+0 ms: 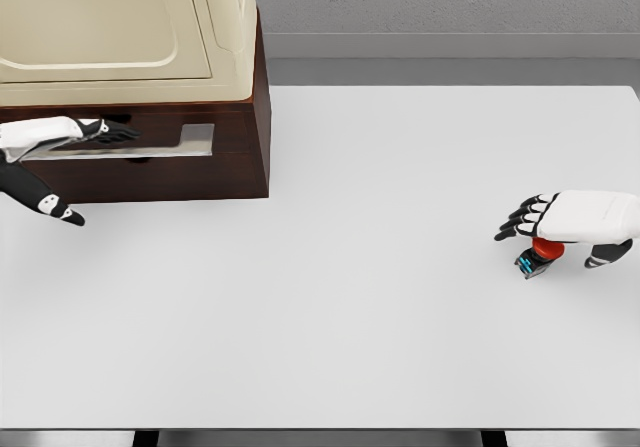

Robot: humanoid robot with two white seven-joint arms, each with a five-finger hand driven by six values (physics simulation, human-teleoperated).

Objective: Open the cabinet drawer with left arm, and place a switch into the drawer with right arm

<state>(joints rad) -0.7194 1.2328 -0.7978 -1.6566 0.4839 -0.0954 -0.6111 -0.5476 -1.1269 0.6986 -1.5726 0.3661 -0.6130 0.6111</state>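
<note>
the left hand (70, 132) lay flat at the drawer handle (150, 143) of the cabinet (200, 172) at the far left, fingers stretched along the metal bar and thumb hanging low, with no firm hold visible. the drawer looked closed. on the right of the white worktop (330, 297), the right hand (555, 217) hovered over the switch (538, 255) (red top, dark base), fingers extended and grasping nothing. i judged two risks: flat fingers could slip off the handle when pulling, and a grasp from above could tip the small switch or push it away.
</note>
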